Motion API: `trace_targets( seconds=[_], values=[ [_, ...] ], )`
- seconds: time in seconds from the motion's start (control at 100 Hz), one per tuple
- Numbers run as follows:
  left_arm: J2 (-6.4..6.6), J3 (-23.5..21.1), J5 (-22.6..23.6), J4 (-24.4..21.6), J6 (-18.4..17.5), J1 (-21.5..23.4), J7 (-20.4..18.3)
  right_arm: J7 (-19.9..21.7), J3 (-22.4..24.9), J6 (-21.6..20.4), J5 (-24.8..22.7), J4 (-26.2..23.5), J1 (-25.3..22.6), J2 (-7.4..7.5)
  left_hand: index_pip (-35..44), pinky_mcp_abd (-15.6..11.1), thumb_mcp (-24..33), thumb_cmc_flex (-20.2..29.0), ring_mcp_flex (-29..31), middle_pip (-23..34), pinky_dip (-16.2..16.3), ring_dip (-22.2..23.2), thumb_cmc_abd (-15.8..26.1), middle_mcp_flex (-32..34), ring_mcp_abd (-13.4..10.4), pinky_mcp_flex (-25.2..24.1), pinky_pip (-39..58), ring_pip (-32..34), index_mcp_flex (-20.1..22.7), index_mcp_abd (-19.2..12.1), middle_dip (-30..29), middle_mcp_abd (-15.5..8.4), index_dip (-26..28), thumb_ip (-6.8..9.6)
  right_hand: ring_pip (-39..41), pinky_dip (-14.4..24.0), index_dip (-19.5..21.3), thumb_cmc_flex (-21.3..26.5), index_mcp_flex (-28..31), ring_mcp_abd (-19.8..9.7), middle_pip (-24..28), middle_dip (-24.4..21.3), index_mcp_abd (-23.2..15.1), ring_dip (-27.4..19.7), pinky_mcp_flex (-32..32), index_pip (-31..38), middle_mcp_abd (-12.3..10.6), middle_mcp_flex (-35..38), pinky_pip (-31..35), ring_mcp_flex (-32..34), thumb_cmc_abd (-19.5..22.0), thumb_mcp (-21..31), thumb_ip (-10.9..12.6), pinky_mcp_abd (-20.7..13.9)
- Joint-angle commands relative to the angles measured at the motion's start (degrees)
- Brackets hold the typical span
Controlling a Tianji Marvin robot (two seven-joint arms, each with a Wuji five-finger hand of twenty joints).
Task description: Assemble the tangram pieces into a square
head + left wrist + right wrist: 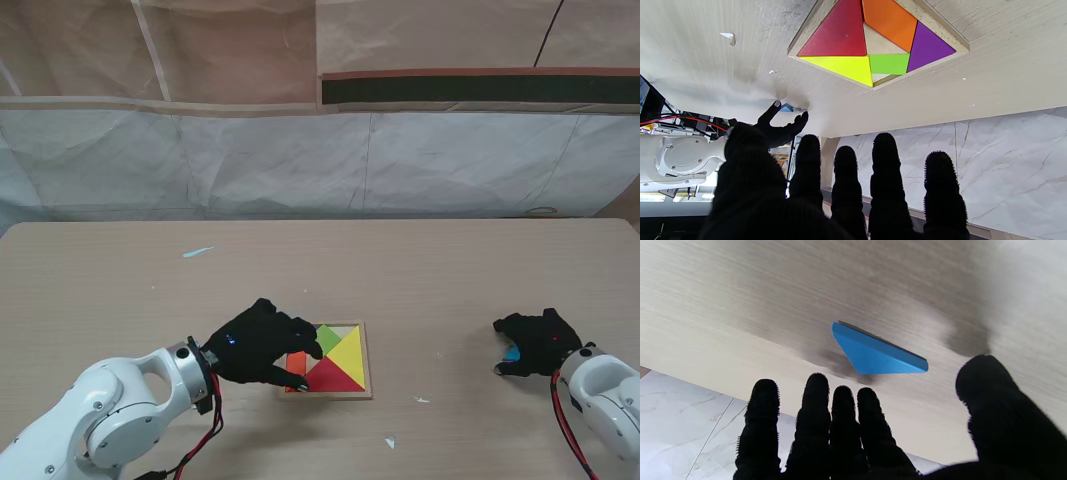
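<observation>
While the wooden tray (366,360) sits near the middle of the bench (420,270), the left hand (258,343) is held over its left side with its fingers (886,156) spread apart and nothing in them. Five colored pieces are seen lying flat inside the tray: a red triangle (840,35), a yellow triangle (846,66), an orange piece (889,21), a green piece (890,63) and a purple triangle (928,46). They are packed edge to edge, but two bare wood gaps are left, one in the middle and one at a corner by the green piece. From the stand's view the orange piece is partly hidden under the left hand.

Well apart from the tray, far to the right, the right hand (538,342) is held just over the bench with its fingers (816,396) loosely spread. A blue triangle (875,353) is seen lying on the bench under that hand. It is not gripped; the fingers and thumb are kept clear of it in the wrist view.
</observation>
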Motion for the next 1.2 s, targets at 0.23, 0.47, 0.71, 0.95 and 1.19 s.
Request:
trace_targets(
  seconds=[0.23,0.47,0.71,0.95,1.19],
  values=[
    [0.02,0.61,-0.69,0.12,0.32,-0.46,-1.26,2.24,1.81,-1.4,-0.81,0.32,-1.15,0.38,0.19,-0.41,0.03,1.74,0.54,-0.97,0.28,0.73,2.6,0.22,-1.1,0.06,0.56,0.45,0.75,-0.06,-0.16,-1.15,0.56,1.54,-2.61,-1.37,-0.14,2.43,-2.82,-0.17,-2.15,-1.11,1.54,-1.02,-1.69,-1.39,-0.2,-2.46,-2.04,-1.38,-1.52,2.9,1.27,-7.44],
    [0.03,1.01,-0.77,0.19,0.62,-0.76,-1.39,1.03,0.91,0.42,-1.32,2.8,-0.23,0.51,0.23,-0.5,0.03,1.78,0.62,-0.97,0.28,0.74,2.57,0.19,-1.02,0.13,0.57,0.49,0.77,-0.04,-0.15,-1.05,0.57,1.54,-0.62,-0.82,2.84,8.92,0.34,-2.1,2.05,1.39,-1.46,-0.44,2.68,2.89,-2.66,1.67,0.04,2.56,-4.3,4.99,2.5,-9.13],
    [0.05,1.32,-1.0,0.35,0.65,-1.18,-1.59,-1.52,-0.43,1.97,-2.84,5.03,-0.02,0.7,0.26,-0.51,0.05,1.88,0.66,-0.92,0.31,0.75,2.58,0.18,-1.05,0.26,0.64,0.55,0.72,-0.04,-0.13,-1.09,0.57,1.55,2.42,-0.49,8.68,7.51,3.92,-3.62,7.57,4.41,-5.35,0.11,7.36,9.66,-5.32,5.87,2.2,7.02,-6.41,13.32,1.29,-10.22],
    [0.05,1.77,-1.18,0.63,0.81,-1.64,-1.59,-1.17,-1.1,2.48,-0.81,6.51,0.41,0.63,0.34,-0.53,0.06,1.95,0.74,-0.89,0.32,0.76,2.58,0.2,-1.02,0.29,0.66,0.61,0.76,-0.01,-0.13,-1.05,0.58,1.56,3.88,0.21,10.55,8.46,6.85,-4.81,9.19,4.69,-8.27,0.83,10.06,12.69,-7.23,9.76,3.22,10.4,-6.41,14.17,0.89,-10.58],
    [0.06,2.05,-1.27,0.77,0.84,-1.94,-1.65,-2.73,-2.52,3.04,-0.81,8.27,1.17,0.73,0.41,-0.55,0.05,1.98,0.79,-0.88,0.36,0.74,2.59,0.22,-1.1,0.4,0.74,0.62,0.76,-0.04,-0.12,-1.24,0.59,1.56,4.8,1.69,18.51,9.64,6.67,-5.39,11.34,4.89,-11.71,1.39,12.36,26.12,-8.43,11.7,4.17,12.73,-7.34,15.83,0.09,-10.3]
  ],
)
